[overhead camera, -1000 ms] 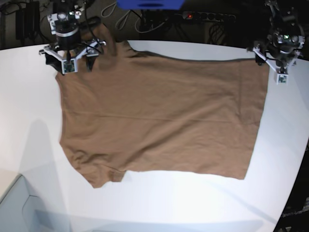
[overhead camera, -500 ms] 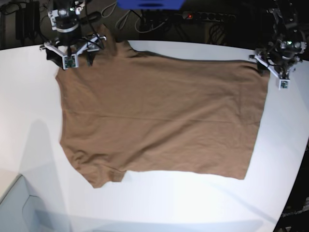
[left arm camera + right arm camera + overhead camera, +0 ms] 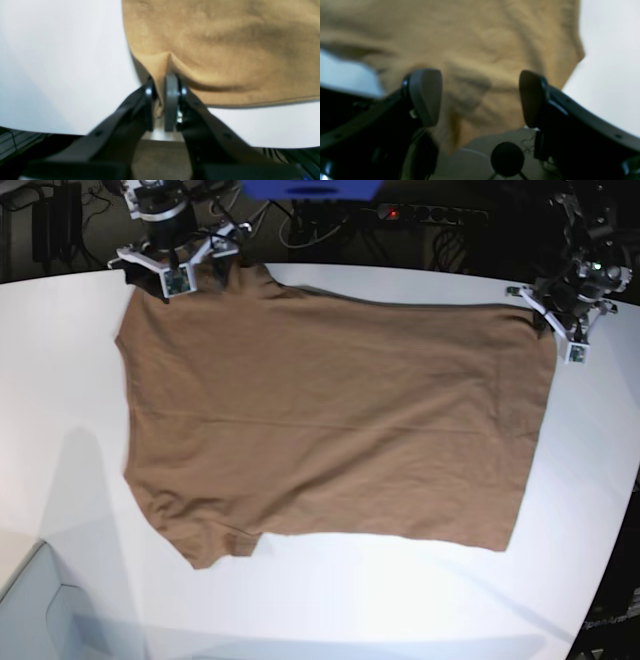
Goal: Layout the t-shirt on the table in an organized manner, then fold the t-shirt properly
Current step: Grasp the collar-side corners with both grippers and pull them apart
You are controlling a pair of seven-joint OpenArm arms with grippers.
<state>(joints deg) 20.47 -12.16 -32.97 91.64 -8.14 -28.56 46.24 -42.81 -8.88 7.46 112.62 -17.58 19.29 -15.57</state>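
The brown t-shirt [image 3: 330, 420] lies spread flat on the white table [image 3: 400, 600], its hem toward the right. At the shirt's far right corner my left gripper [image 3: 552, 320] is shut. In the left wrist view that gripper [image 3: 162, 82] pinches a small raised fold of the t-shirt [image 3: 225, 50] at its edge, over the bare table [image 3: 50, 62]. My right gripper [image 3: 172, 275] hovers at the far left shoulder. Seen from its wrist camera, the right gripper [image 3: 480, 97] stands wide open, with wrinkled t-shirt cloth [image 3: 482, 37] beneath and between its fingers [image 3: 425, 95].
The table's curved back edge runs just behind both grippers. Beyond it lie a power strip [image 3: 430, 213], cables and a blue object [image 3: 312, 188]. A pale box [image 3: 40, 610] sits at the near left corner. Bare tabletop [image 3: 607, 62] borders the shirt.
My left gripper has closed on the shirt's far right corner. My right arm has moved back and rightward along the shoulder, staying open. The shirt lies as before.
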